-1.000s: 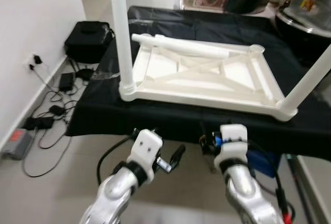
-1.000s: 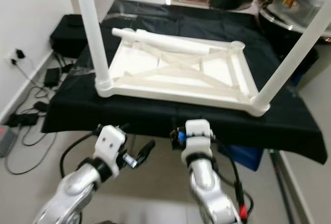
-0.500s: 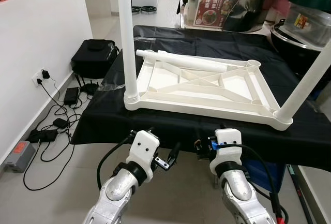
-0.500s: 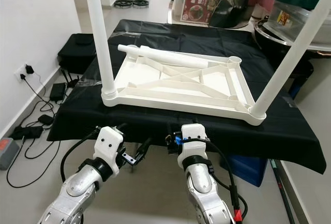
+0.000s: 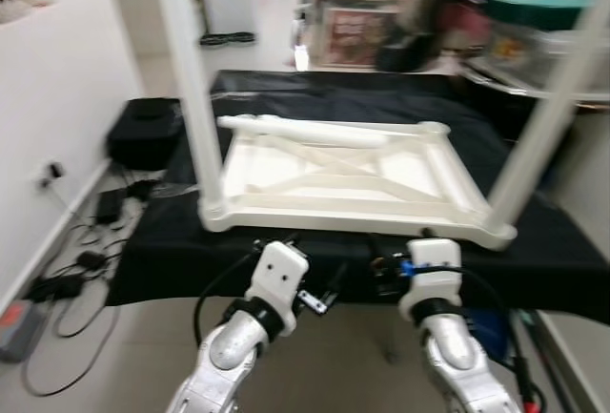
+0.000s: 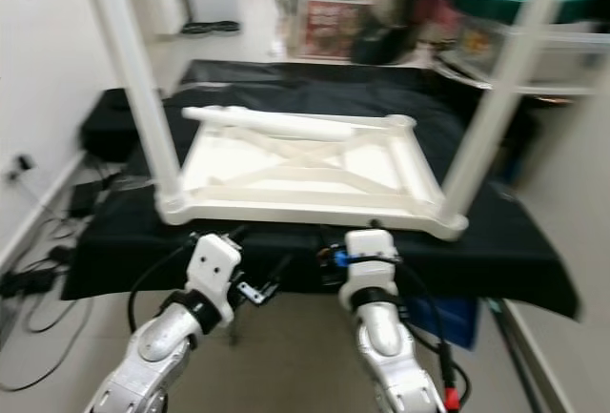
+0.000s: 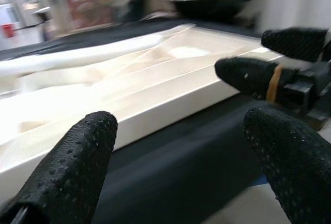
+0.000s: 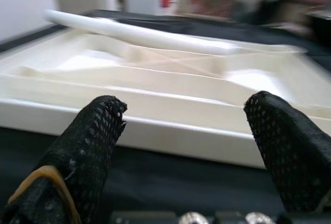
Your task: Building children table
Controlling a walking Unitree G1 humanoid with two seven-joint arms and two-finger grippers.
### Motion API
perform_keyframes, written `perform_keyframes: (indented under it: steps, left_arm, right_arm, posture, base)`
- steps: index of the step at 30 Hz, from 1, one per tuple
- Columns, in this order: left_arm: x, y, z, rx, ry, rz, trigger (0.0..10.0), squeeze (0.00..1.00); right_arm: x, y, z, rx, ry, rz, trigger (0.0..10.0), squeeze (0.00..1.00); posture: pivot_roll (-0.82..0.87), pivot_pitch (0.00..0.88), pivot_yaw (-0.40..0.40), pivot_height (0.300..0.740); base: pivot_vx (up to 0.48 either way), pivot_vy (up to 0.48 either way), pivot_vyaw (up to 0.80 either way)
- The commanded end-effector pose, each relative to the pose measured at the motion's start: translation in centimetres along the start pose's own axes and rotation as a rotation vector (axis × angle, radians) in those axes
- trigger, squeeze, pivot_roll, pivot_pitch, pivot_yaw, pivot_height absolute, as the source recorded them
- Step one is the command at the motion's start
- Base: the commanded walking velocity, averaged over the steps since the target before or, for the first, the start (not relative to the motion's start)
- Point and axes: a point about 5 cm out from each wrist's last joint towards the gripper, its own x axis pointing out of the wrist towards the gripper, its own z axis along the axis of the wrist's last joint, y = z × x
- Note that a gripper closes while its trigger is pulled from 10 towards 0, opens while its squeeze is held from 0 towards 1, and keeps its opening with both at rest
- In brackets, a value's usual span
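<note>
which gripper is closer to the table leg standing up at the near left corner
Left. The left gripper sits below the tabletop's near edge, right of that upright leg; the right gripper is farther right, nearer the other leg.

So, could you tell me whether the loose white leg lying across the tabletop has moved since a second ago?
No. The loose leg still lies across the far edge of the upturned tabletop, between the same far corners. The picture shifted because the camera moved.

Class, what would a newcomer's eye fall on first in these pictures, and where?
A white tabletop lies upside down on a black-covered table, with two white legs standing up from its near corners and a loose leg lying along its far edge. Below, the left gripper and right gripper hover, both open.
</note>
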Motion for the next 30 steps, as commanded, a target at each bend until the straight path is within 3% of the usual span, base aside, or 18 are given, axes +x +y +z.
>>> perform_keyframes:
  steps: [1, 7, 13, 20, 25, 30]
  left_arm:
    - [0.1, 0.0, -0.2, 0.007, 0.009, -0.004, 10.0, 0.0]
    - [0.2, 0.1, -0.3, 0.004, 0.009, -0.008, 10.0, 0.0]
    - [0.2, 0.2, -0.3, 0.01, 0.015, -0.002, 10.0, 0.0]
    - [0.2, 0.3, -0.2, 0.01, 0.015, 0.004, 10.0, 0.0]
    - [0.2, 0.2, -0.3, 0.011, 0.017, -0.004, 10.0, 0.0]
    - [0.2, 0.2, -0.3, 0.013, 0.021, -0.008, 10.0, 0.0]
  right_arm:
    - [-0.1, -0.1, -0.2, -0.012, 0.006, 0.005, 10.0, 0.0]
    - [0.0, 0.0, -0.2, -0.011, 0.003, 0.004, 10.0, 0.0]
    - [0.0, -0.1, -0.1, 0.003, 0.007, 0.0, 10.0, 0.0]
    - [0.3, -0.6, 0.0, 0.097, 0.009, -0.006, 10.0, 0.0]
    - [0.8, -2.8, -0.2, 0.142, 0.027, -0.083, 10.0, 0.0]
    - [0.7, -3.0, -0.5, 0.15, 0.043, -0.108, 10.0, 0.0]
  posture:
    - [0.1, 0.0, -0.037, 0.74]
    - [0.1, 0.0, -0.036, 0.74]
    - [0.1, 0.0, -0.036, 0.74]
    - [0.11, 0.0, -0.033, 0.74]
    - [0.1, 0.0, -0.034, 0.74]
    - [0.11, 0.0, -0.031, 0.74]
  base:
    - [0.398, 0.0, 0.0]
    - [0.36, 0.0, 0.0]
    - [0.0, 0.0, 0.0]
    - [0.0, 0.0, 0.0]
    - [0.0, 0.0, 0.0]
    - [0.0, 0.0, 0.0]
